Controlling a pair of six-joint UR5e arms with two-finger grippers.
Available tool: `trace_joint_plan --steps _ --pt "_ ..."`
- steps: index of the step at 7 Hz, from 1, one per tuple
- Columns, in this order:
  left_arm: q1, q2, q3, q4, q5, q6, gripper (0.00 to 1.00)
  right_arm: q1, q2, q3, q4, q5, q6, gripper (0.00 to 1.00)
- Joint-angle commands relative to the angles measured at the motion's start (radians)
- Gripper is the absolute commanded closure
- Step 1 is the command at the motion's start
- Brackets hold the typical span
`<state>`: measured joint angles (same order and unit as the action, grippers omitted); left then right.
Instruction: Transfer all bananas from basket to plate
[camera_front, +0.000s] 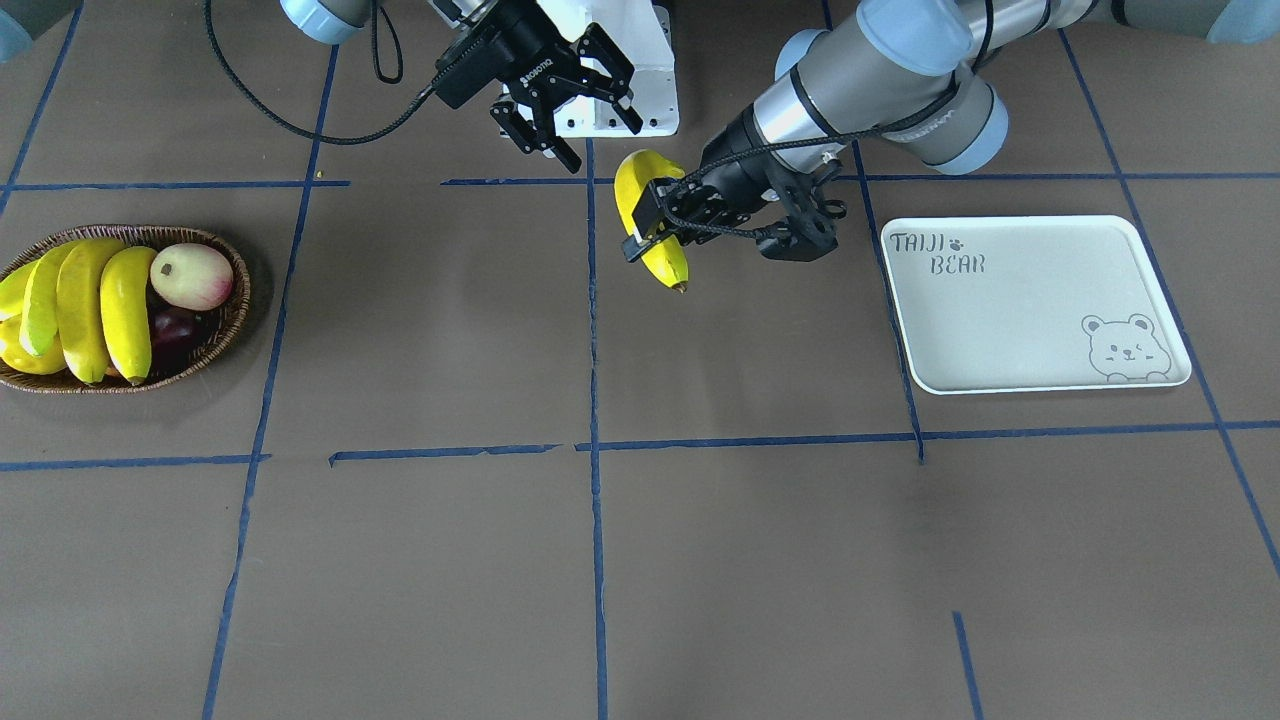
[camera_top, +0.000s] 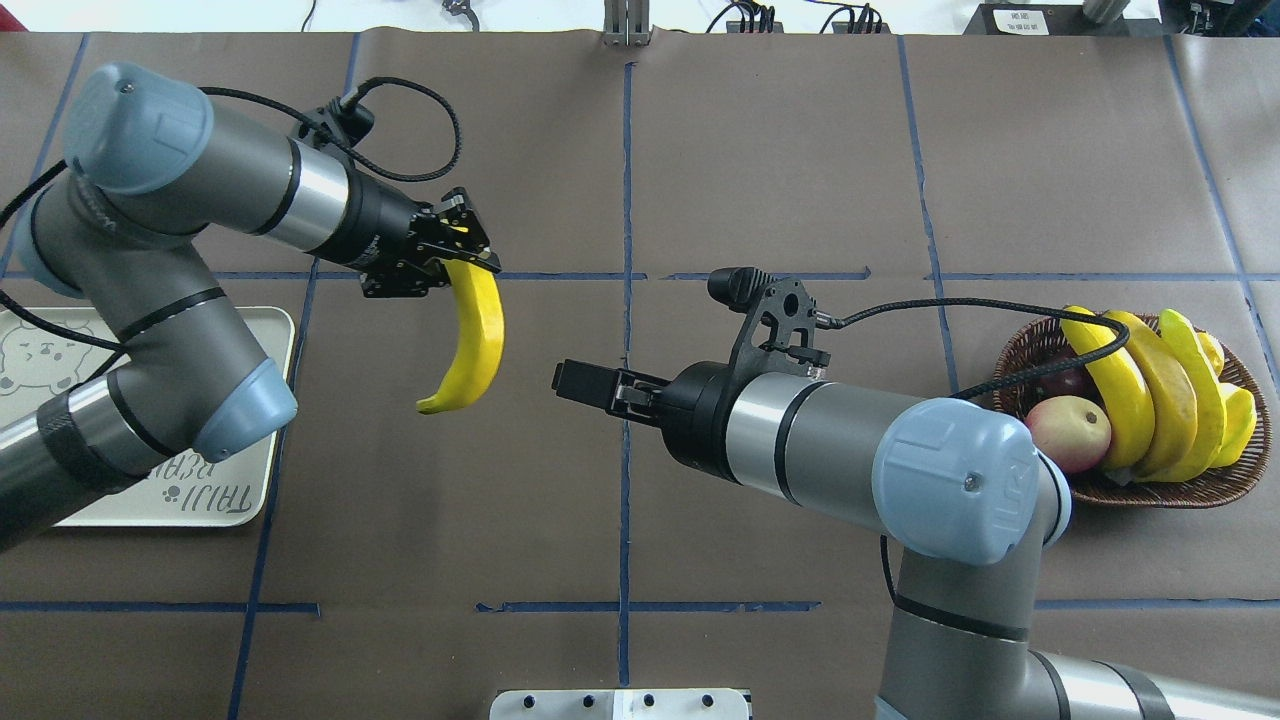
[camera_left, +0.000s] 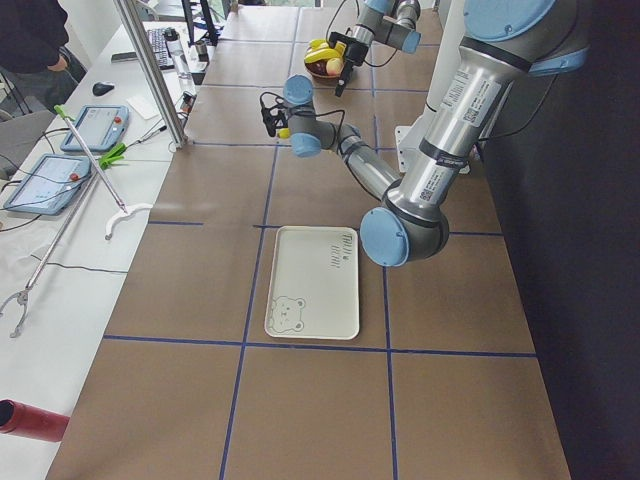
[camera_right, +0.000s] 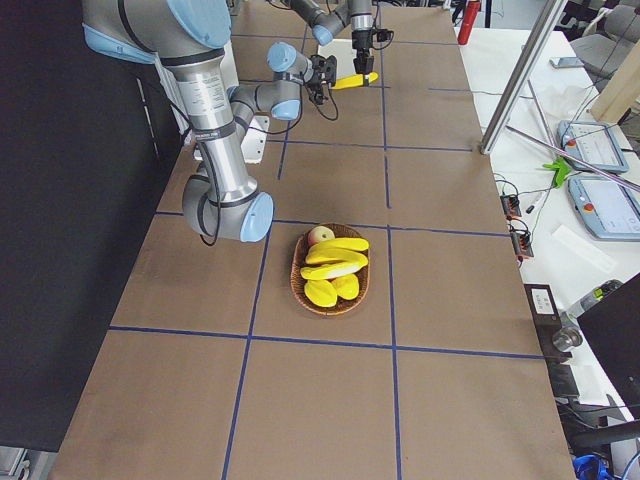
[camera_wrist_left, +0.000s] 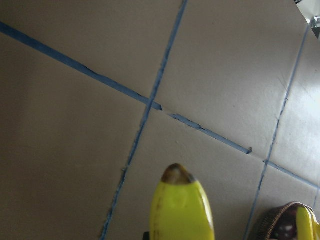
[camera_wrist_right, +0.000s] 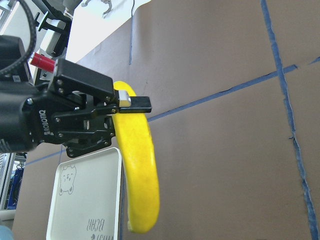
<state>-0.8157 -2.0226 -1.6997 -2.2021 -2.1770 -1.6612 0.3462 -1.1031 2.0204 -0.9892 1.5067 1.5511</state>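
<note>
one yellow banana (camera_top: 478, 340) hung clamped in the left pincer (camera_top: 462, 250); other bananas (camera_front: 95, 305) lay in the wicker basket (camera_front: 238, 300), well apart from it; white plate (camera_front: 1010, 310) lay near it.

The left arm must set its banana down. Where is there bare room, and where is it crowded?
The plate holds nothing. The table between basket and plate is bare on the operators' side. Crowded: the basket, full of bananas and other fruit, and mid-table, where the left gripper holds a banana near the open right gripper.
</note>
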Motion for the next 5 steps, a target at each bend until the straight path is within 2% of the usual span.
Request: trace_joint_plan --steps 1,2,3,4,5 --pt "-0.126 0.141 -0.021 0.12 -0.036 0.277 1.0 0.054 -0.006 0.071 -0.194 0.077 -0.011 0.0" --pt "-0.154 0.263 -0.026 0.12 -0.026 0.445 1.0 0.097 0.0 0.096 -0.338 0.136 -0.028 0.0" --pt "-0.193 0.377 -0.024 0.119 -0.023 0.636 1.0 0.134 0.003 0.1 -0.426 0.188 -0.083 0.0" --pt "-0.224 0.471 -0.006 0.114 -0.009 0.787 1.0 0.164 -0.007 0.106 -0.469 0.223 -0.145 0.0" --pt "-0.224 0.529 0.011 0.111 0.056 0.866 1.0 0.187 -0.014 0.104 -0.497 0.257 -0.204 0.0"
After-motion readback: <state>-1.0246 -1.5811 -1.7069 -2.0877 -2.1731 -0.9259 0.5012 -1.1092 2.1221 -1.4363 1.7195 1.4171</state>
